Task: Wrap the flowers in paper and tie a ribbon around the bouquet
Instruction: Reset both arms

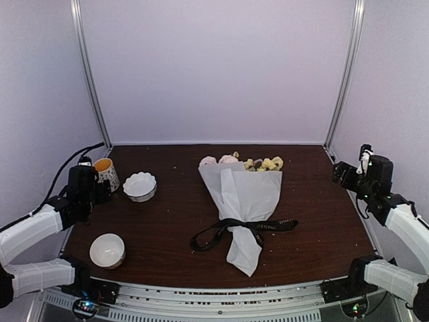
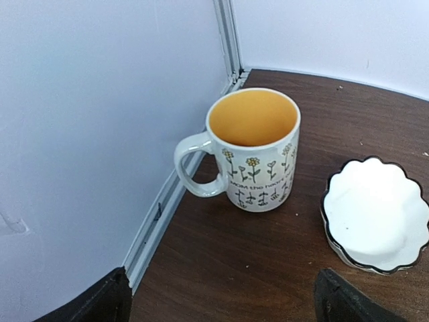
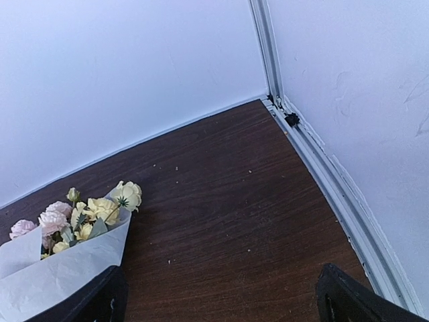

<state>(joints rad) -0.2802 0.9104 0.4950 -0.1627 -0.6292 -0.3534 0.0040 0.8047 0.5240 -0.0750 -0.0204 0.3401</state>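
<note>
Left wrist view, close range: mug (image 2: 258, 151), white outside, orange inside. One line of small dark print runs round its side, set between two rows of drawn flowers. I read the first word as "MOM". What follows looks like "the heart", but I am not sure of those two words. Beyond that the letters curve away round the mug and I cannot make them out.

Top view, far off: ribbon (image 1: 268, 226), black, round the narrow part of the bouquet (image 1: 244, 194). Pale lettering shows on the tail that lies out to the right. It is too small to read, and I cannot tell whether it is a word or a brand.
</note>
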